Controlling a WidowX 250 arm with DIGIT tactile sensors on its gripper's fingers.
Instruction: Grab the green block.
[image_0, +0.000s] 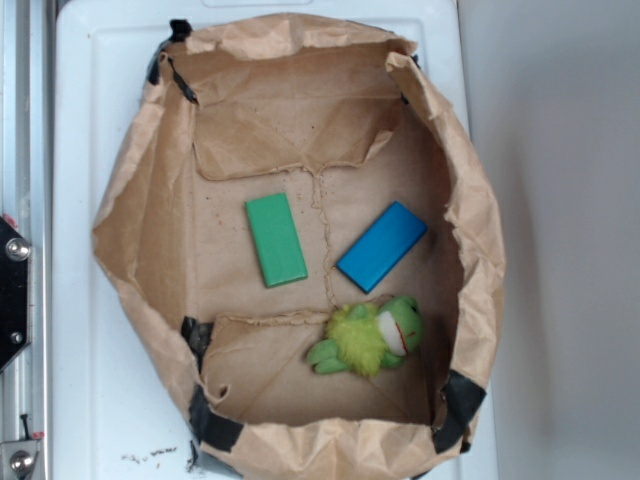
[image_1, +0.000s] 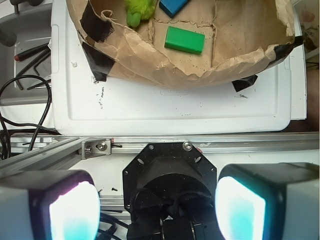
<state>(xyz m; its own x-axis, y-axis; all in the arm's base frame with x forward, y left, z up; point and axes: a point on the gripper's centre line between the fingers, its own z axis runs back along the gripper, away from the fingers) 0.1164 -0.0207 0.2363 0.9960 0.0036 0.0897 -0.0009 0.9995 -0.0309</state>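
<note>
One green block (image_0: 275, 239) lies flat in the paper bag (image_0: 130, 190): stiff, smooth, probably light; wide-open pincer (image_1: 157, 207) should pinch its long sides.

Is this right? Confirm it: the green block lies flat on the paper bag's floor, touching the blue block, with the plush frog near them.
Not quite. The green block lies flat on the paper bag floor, but apart from the blue block; a creased seam runs between them, as the exterior view shows. The plush frog is near them.
</note>
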